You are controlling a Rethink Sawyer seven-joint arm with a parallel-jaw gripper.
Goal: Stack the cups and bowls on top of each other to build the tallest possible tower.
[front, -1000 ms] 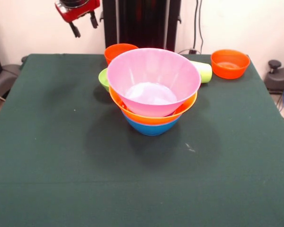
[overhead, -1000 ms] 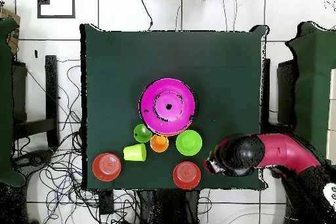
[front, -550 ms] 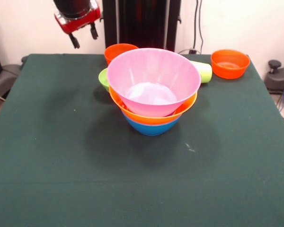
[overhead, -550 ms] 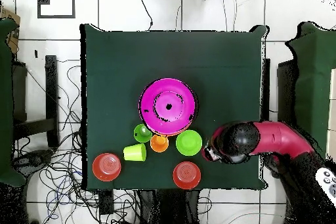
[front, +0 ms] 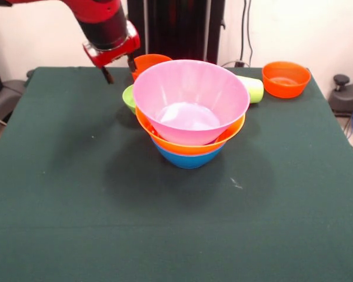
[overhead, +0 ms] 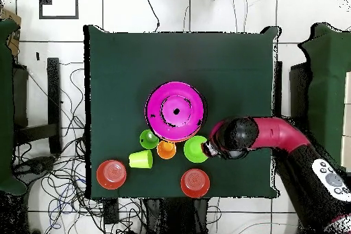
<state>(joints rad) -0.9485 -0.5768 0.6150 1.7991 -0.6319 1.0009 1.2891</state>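
Three bowls form the tower (front: 190, 114) at frame centre, pink over yellow-orange over blue, while the cups (overhead: 141, 159) and small bowls (front: 286, 79) behind it remain unstacked, and the gripper (front: 117, 66), open and empty, hangs at upper left above the green bowl (overhead: 196, 149).

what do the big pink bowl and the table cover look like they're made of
The pink bowl looks like thin glossy plastic: it is smooth, with a lighter translucent patch at its bottom. The table cover looks like dark green matte cloth, possibly felt; it shows no shine.
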